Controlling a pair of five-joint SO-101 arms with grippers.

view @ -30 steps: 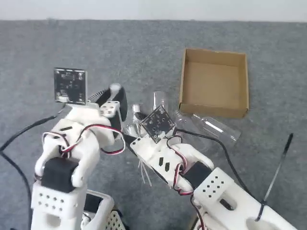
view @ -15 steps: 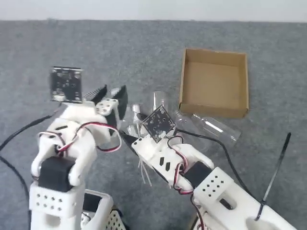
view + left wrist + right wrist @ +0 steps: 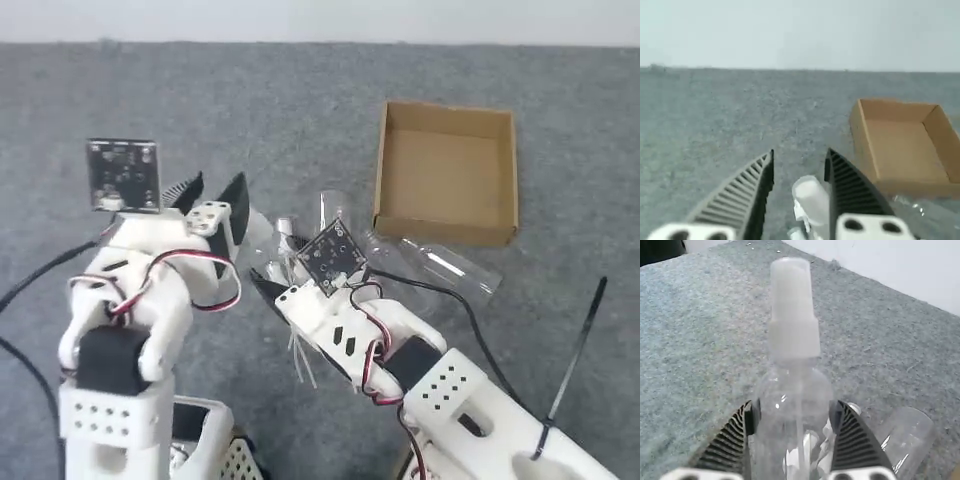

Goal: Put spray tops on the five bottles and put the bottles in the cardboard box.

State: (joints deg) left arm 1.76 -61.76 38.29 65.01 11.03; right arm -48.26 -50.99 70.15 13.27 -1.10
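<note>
While around bottle (image 3: 791,407) — right jaws low

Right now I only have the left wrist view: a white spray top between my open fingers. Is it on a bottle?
Observer: Yes, the spray top sits on a clear bottle gripped by the right fingers.
Operator: Any bottle lying loose?
Observer: A second bottle lies on its side beside the cardboard box, on the arms' side.
</note>
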